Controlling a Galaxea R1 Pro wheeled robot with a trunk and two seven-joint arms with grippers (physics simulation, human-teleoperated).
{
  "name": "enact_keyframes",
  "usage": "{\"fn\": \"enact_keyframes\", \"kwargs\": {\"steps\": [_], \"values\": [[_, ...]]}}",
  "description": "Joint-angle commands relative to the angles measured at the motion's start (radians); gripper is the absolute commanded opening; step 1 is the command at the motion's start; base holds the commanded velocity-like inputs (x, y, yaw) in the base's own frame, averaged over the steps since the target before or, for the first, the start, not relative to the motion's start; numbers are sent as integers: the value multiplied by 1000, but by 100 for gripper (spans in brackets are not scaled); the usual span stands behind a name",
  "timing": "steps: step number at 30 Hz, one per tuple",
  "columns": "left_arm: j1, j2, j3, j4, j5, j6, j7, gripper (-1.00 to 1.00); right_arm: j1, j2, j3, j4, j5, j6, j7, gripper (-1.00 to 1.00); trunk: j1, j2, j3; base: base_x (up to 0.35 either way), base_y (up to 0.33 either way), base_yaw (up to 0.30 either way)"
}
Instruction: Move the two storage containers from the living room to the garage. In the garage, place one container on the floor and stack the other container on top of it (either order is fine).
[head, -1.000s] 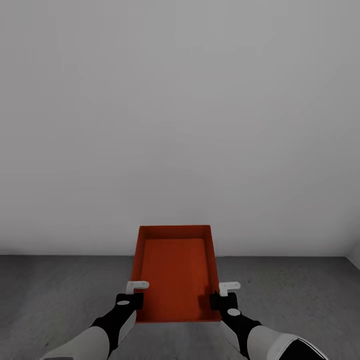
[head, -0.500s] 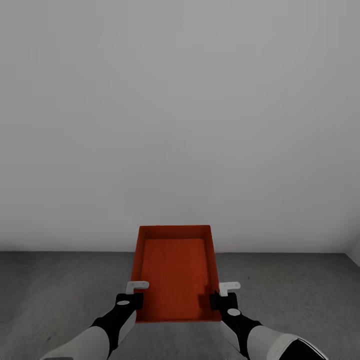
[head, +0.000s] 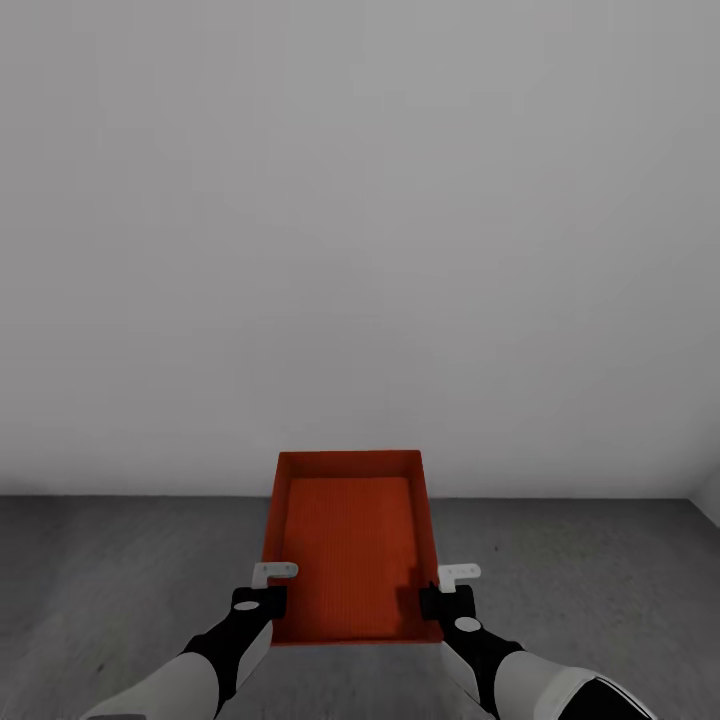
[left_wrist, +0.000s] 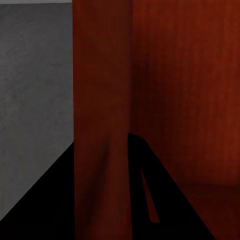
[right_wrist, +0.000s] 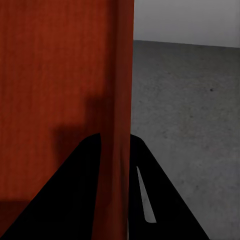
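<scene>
Both arms reach forward and low, the left end effector (head: 272, 592) and right end effector (head: 448, 592) each clenched on a long side wall of the storage container (head: 350, 545) (orange-red, open-topped), carried level between them. Beneath lies the floor (head: 100, 580), dark mottled concrete, meeting a plain white wall (head: 360, 250). The wrist views show each wall (left_wrist: 102, 120) pinched between dark fingers (right_wrist: 150, 200).

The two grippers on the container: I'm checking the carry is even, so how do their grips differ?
The left gripper clamps the storage container's left wall, while the right gripper clamps its right wall. In the head view the left gripper's white finger reaches inward over the rim, the right one's outward. Both sit near the container's near end, at about the same height, with one finger on each side of the wall.
</scene>
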Motion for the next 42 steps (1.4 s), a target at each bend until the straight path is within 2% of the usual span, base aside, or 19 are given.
{"fn": "enact_keyframes", "kwargs": {"steps": [1, 42], "values": [[-1, -11, 57, -58, 65, 4, 3, -100, 0, 0, -5, 4, -31, -9, -10, -100, 0, -1, -3, 0, 0, 0], [-1, -12, 56, -58, 65, 3, 3, -100, 0, 0, -5, 4, -31, -9, -10, -100, 0, -1, -69, 0, 0, 0]]}}
